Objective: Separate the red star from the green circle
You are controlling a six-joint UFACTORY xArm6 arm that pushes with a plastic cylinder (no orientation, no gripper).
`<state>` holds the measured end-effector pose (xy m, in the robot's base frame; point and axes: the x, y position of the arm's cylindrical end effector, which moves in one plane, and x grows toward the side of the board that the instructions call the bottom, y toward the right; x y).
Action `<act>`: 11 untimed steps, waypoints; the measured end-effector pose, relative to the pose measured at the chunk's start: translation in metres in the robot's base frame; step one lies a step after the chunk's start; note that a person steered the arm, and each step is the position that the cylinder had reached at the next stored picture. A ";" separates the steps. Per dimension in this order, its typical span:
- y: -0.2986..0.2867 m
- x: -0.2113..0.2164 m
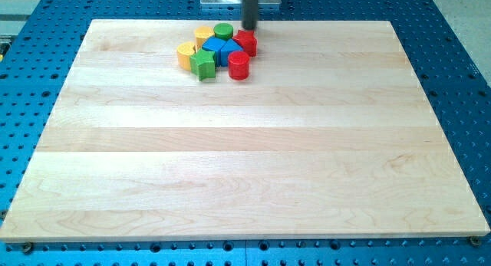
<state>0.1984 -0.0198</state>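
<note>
The blocks sit in one tight cluster near the board's top edge, left of centre. The red star (246, 43) is at the cluster's upper right. The green circle (223, 31) is at its top, just left of the star and close to it. My tip (250, 27) is just above the red star, right of the green circle. A blue block (220, 50) lies between them at the cluster's middle.
A yellow block (203, 36) and another yellow block (186, 54) sit at the cluster's left. A green star (203, 64) and a red cylinder (238, 65) are at its bottom. The wooden board (245, 159) rests on a blue perforated table.
</note>
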 end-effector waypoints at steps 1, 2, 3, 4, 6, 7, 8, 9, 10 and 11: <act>-0.046 0.039; -0.022 0.062; -0.025 0.068; -0.002 0.052; 0.108 0.089; 0.142 0.109; 0.140 0.199; 0.073 0.203; -0.021 0.232; -0.088 0.199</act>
